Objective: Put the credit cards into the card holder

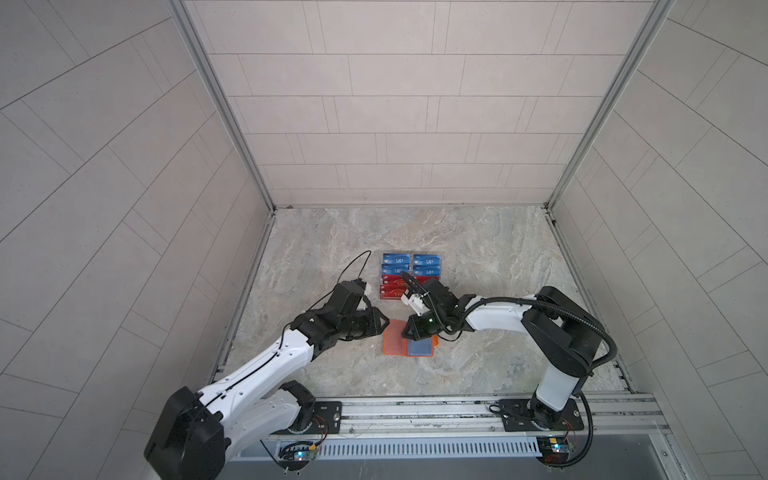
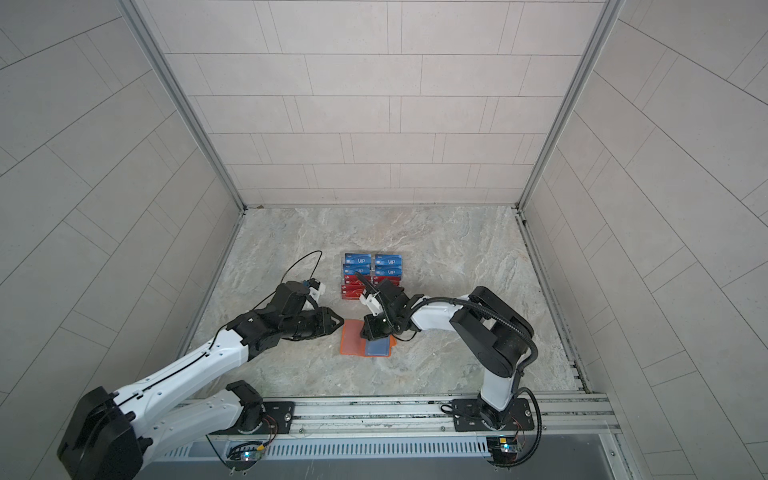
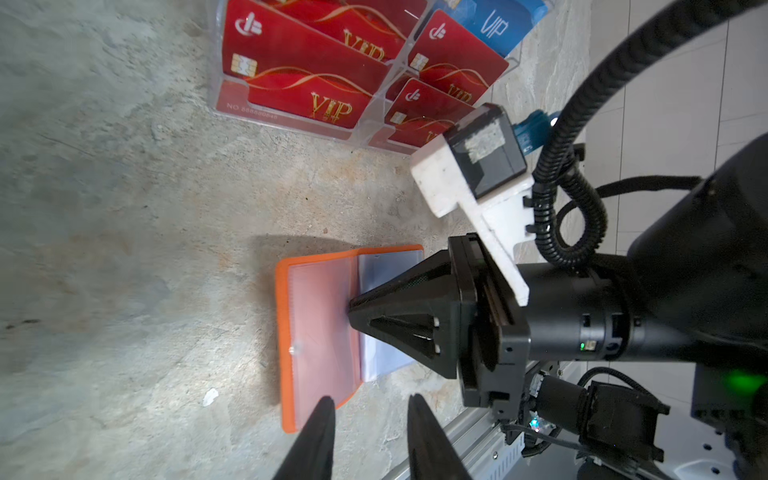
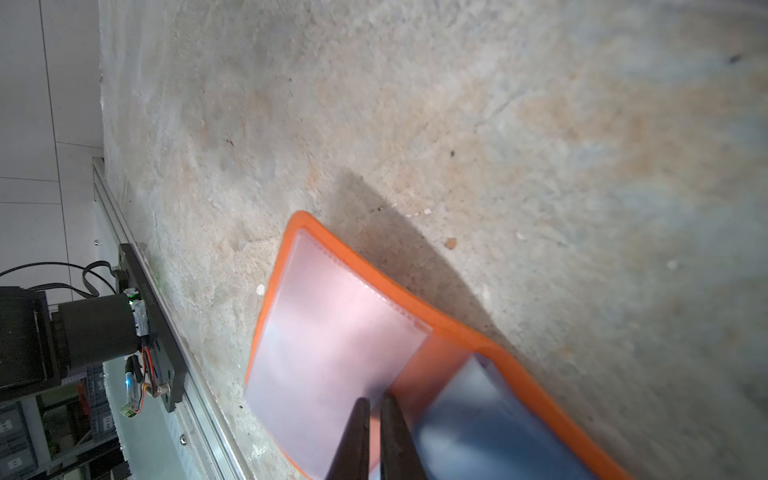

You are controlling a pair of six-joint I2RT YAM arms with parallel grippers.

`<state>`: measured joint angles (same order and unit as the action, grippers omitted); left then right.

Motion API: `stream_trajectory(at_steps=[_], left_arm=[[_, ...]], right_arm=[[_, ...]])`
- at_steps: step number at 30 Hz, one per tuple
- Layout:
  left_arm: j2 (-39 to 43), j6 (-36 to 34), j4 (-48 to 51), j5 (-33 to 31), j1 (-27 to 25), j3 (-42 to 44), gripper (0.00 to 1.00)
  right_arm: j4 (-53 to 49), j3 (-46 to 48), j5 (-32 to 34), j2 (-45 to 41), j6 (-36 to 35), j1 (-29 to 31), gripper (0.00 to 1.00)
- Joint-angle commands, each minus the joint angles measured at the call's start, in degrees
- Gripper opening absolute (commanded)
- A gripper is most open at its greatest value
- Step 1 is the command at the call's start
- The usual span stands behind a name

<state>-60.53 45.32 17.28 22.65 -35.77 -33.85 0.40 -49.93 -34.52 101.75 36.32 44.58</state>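
The orange card holder (image 1: 392, 343) (image 2: 351, 343) (image 3: 320, 324) (image 4: 332, 332) lies open and flat on the stone table. Its right-hand sleeves are bluish and empty. My right gripper (image 1: 404, 333) (image 2: 365, 336) (image 3: 351, 311) (image 4: 378, 409) is shut, tips down on the holder at its fold, beside a clear sleeve's edge. Whether it pinches that sleeve does not show. My left gripper (image 1: 388, 321) (image 2: 343, 320) (image 3: 370, 409) is open and empty at the holder's left edge. Red credit cards (image 1: 392, 291) (image 3: 299, 79) and blue ones (image 1: 411, 266) (image 3: 494, 25) stand behind.
The cards stand in clear tiered racks (image 2: 353, 293) (image 3: 365, 124) just behind the holder. A black cable loop (image 1: 353, 266) rises from the left wrist. The metal rail (image 1: 415, 409) runs along the table's front edge, and tiled walls close the other sides.
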Motion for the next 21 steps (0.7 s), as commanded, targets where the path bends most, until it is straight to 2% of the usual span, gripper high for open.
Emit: stream_trajectory(at_steps=[1,11,16,21], left_arm=[[-4.56,1.06,-5.12,0.0,-1.89,-0.86,0.3],[-15.64,1.89,-12.51,-1.76,-4.81,0.87,0.27],[-16.52,0.12,-9.7,-4.03,-5.06,1.46,0.28],[-15.94,-0.97,-6.72,-5.92,-6.3,1.59,0.36]], right_arm=[[-1.18,-1.1,0.08,0.32,0.18,0.26,0.11],[-4.48,-2.58,1.65,-2.06,-0.45,0.21,0.11],[-6.33,-3.24,3.09,-4.27,-0.96,-0.66,0.11],[-10.16,-5.17,4.89,-6.68,-2.89,-2.77,0.12]])
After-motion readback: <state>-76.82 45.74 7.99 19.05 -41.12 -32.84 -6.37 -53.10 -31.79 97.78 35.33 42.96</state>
